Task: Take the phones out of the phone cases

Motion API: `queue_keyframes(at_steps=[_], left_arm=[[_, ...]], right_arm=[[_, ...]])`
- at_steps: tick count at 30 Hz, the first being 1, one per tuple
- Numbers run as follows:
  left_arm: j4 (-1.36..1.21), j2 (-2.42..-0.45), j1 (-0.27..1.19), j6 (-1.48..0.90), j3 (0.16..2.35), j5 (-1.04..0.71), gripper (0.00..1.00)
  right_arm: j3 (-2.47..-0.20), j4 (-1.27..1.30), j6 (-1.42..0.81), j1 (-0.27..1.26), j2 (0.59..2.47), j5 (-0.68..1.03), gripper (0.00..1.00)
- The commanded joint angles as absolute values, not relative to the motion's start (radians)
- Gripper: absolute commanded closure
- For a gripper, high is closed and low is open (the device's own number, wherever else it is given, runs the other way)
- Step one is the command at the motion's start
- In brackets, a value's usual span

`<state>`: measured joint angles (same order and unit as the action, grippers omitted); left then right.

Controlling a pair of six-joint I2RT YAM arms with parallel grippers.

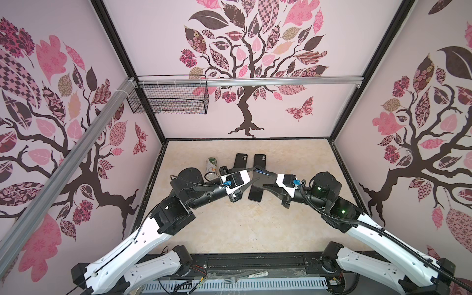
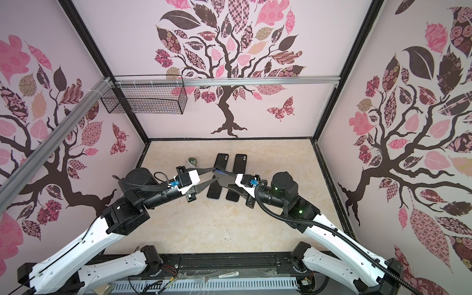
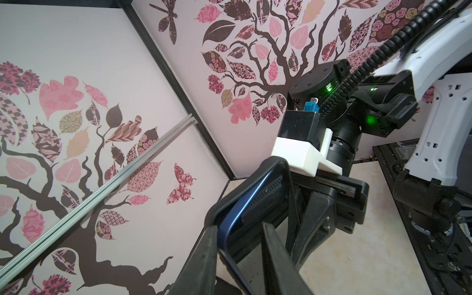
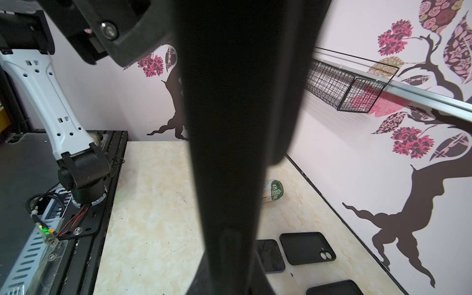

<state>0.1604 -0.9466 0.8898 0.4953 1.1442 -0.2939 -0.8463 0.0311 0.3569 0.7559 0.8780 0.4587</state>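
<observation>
White robot arms point(image 1: 143, 240) cross both top views over beige marbled tabletop point(image 1: 229, 224), pink tree-patterned walls point(image 1: 178, 122) around; right gripper point(image 1: 262, 176) pinches dark-blue phone point(image 1: 261, 171) aloft. Left wrist: black rubber phone case point(image 3: 229, 196) bows off its rim, left gripper point(image 3: 238, 226) spread astride. Right wrist: empty black case point(image 4: 306, 247) lies flat.

Lighting is even, diffuse and moderately bright; the source cannot be identified. Shadows on the tabletop point(image 1: 242, 224) are faint and soft-edged. Both top views show pronounced wide-angle distortion, and the black frame post point(image 1: 115, 38) leans outward toward the corner. Right wrist view: an unfocused dark shape point(image 4: 229, 102) blocks the centre, while the background is sharp. Left wrist view: the nearest foreground is soft, and the green indicator light point(image 3: 369, 119) blooms slightly.
</observation>
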Motion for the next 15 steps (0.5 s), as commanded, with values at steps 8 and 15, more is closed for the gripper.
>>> queue_keyframes(at_steps=[8,15], left_arm=[[0.236,-1.010,0.908,0.501,1.144,-0.394,0.67],[0.293,-0.998,0.905,0.499,1.155,-0.497,0.74]], right_arm=[[-0.931,0.017,0.455,0.778,0.888,0.612,1.00],[-0.952,-0.039,0.473,0.778,0.879,0.618,1.00]])
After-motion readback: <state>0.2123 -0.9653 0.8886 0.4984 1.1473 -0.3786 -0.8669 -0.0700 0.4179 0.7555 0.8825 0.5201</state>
